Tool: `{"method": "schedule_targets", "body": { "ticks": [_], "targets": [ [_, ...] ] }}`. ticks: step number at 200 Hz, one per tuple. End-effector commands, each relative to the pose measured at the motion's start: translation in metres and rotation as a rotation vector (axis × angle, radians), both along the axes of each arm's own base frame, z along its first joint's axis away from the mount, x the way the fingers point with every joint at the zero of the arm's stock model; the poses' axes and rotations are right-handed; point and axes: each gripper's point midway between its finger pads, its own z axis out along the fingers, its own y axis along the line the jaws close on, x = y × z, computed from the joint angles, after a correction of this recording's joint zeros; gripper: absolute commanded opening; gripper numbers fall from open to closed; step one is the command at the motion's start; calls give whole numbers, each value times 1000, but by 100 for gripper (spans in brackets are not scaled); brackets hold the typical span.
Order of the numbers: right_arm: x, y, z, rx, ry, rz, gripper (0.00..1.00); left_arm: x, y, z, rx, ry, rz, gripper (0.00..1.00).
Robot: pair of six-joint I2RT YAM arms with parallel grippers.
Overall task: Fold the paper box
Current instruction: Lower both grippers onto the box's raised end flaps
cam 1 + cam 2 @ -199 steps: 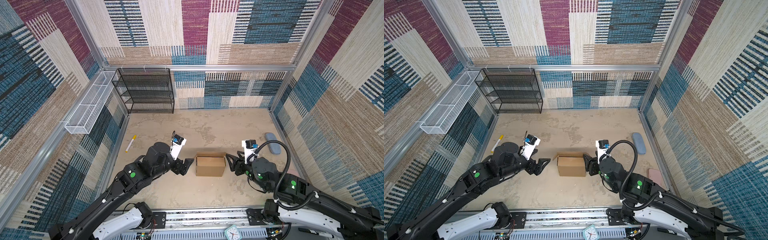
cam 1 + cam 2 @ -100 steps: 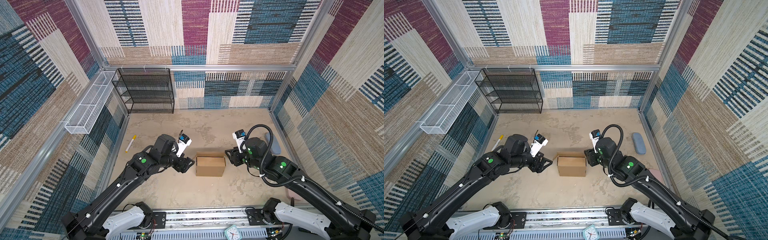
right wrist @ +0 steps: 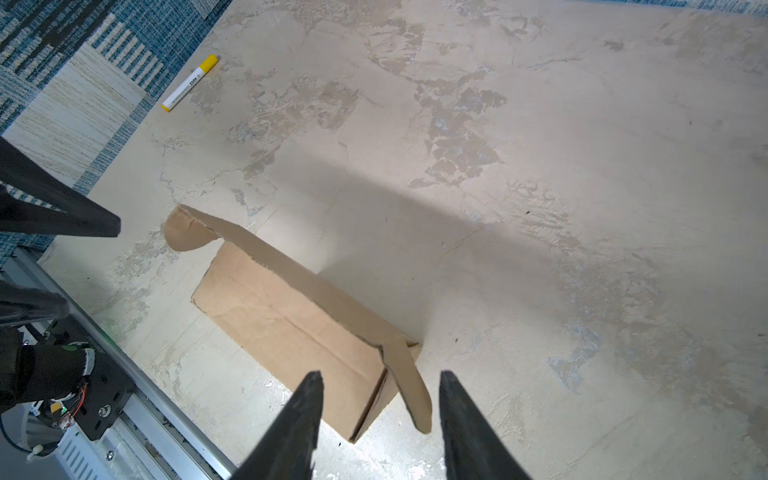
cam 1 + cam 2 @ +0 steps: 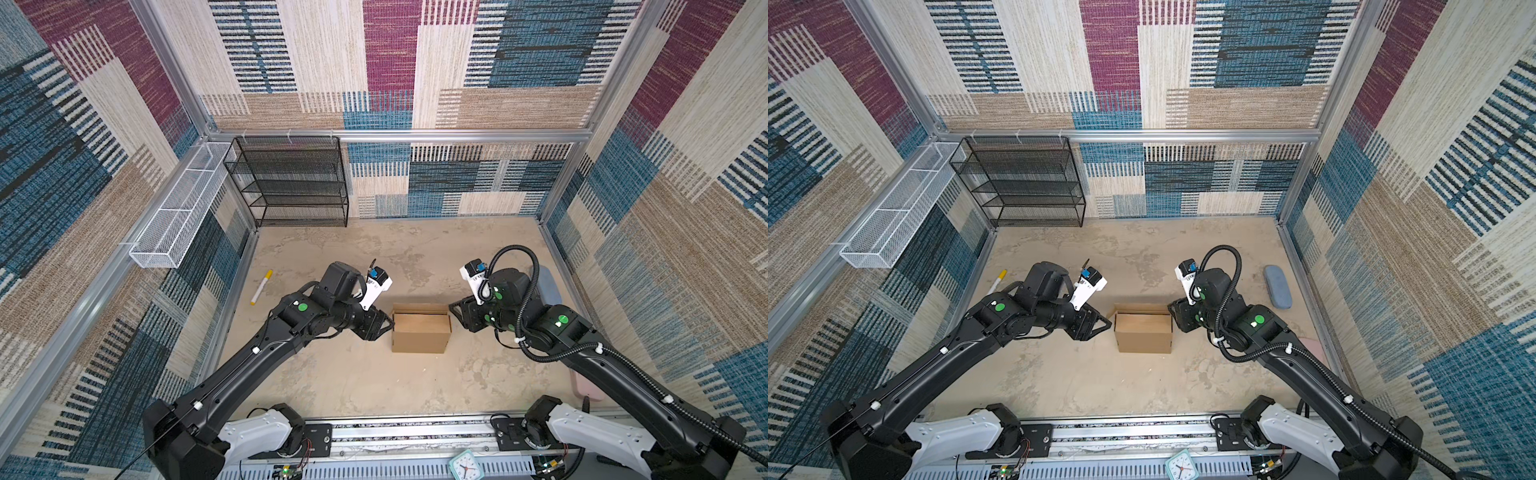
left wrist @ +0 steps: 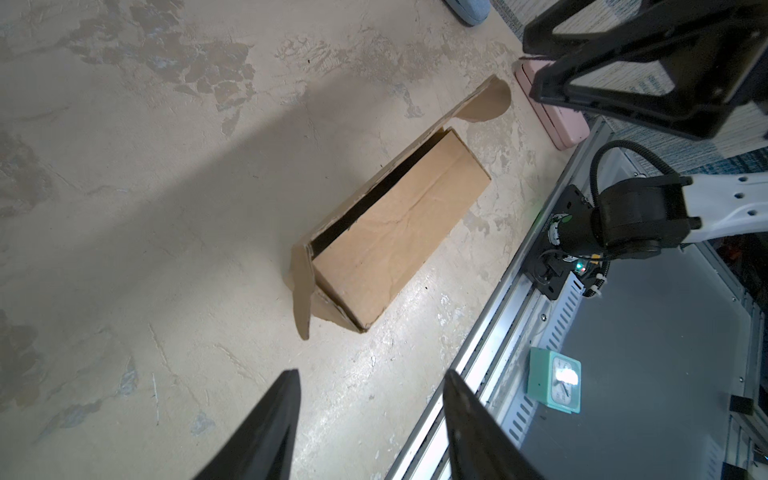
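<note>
Though ajar, creased brown paper box (image 4: 420, 334) between left gripper (image 5: 370, 374) and right gripper (image 3: 380, 374), both spread.

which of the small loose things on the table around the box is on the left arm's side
The white marker with yellow ends. The blue case and pink block both lie on the right arm's side.

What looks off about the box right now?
The paper box isn't closed: a dark gap runs along the far edge of its top panel, and the rounded tabs at both ends stick out untucked. The panel is creased. Nothing else stands out.
</note>
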Motion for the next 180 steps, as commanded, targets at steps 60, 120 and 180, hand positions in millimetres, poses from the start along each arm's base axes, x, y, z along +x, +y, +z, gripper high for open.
{"method": "schedule_targets", "body": {
  "ticks": [60, 120, 180],
  "targets": [
    [1, 6, -5, -20, 20, 36, 40, 2, -3, -5, 31, 17, -31, 46],
    [3, 0, -10, -93, 28, 42, 34, 6, -8, -10, 41, 44, -39, 36],
    [-1, 6, -14, -85, 56, 81, 31, 10, -7, -14, 72, 48, -30, 31]
  ]
}}
